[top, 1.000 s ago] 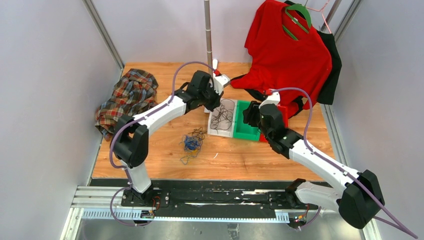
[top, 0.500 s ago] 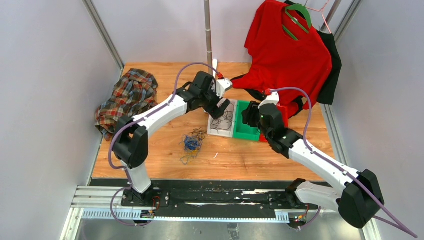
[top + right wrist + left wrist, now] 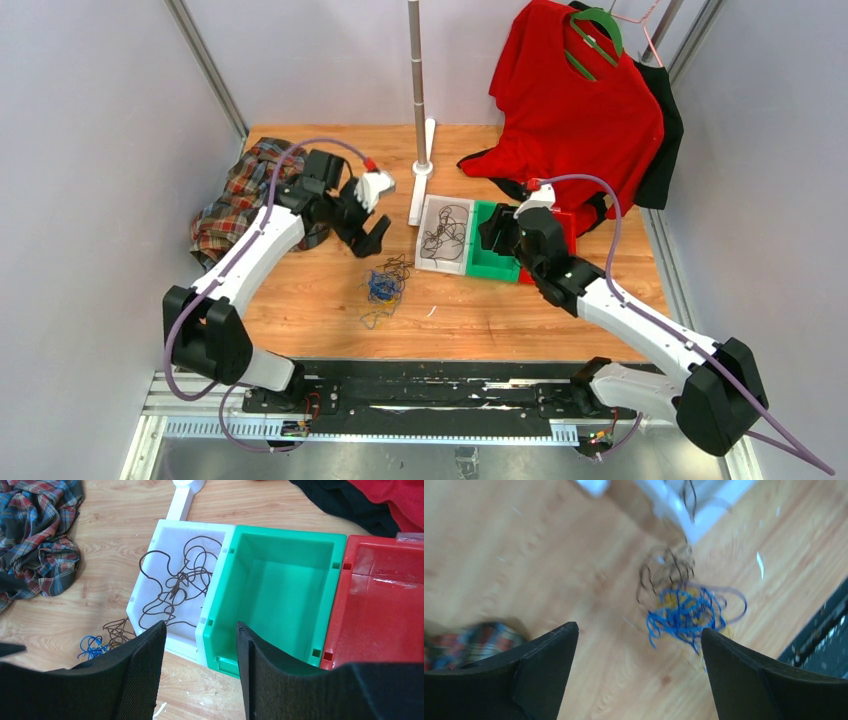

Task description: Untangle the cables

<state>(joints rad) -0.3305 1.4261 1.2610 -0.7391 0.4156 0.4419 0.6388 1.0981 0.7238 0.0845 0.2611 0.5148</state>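
Observation:
A wad of blue, yellow-orange and black cables (image 3: pixel 383 288) lies on the wooden table in front of the white bin (image 3: pixel 428 262). A loose black cable (image 3: pixel 446 228) lies coiled inside that bin. My left gripper (image 3: pixel 372 240) hangs open just above and left of the wad, holding nothing; in the left wrist view the cables (image 3: pixel 686 614) sit blurred near the right finger of the left gripper (image 3: pixel 639 630). My right gripper (image 3: pixel 200 627) is open and empty over the near edge of the white bin (image 3: pixel 165 535) and green bin (image 3: pixel 222 595); its black cable (image 3: pixel 175 585) shows clearly.
A green bin (image 3: pixel 478 265) and a red bin (image 3: pixel 385 605) stand beside the white one. A plaid shirt (image 3: pixel 250 190) lies back left. A red shirt (image 3: pixel 575 100) hangs from a rack at the back right. A metal pole (image 3: pixel 417 70) stands behind the bins.
My left gripper opened over the white bin, left the black cable there, and swung left to the spot beside the wad. The right gripper barely moved.

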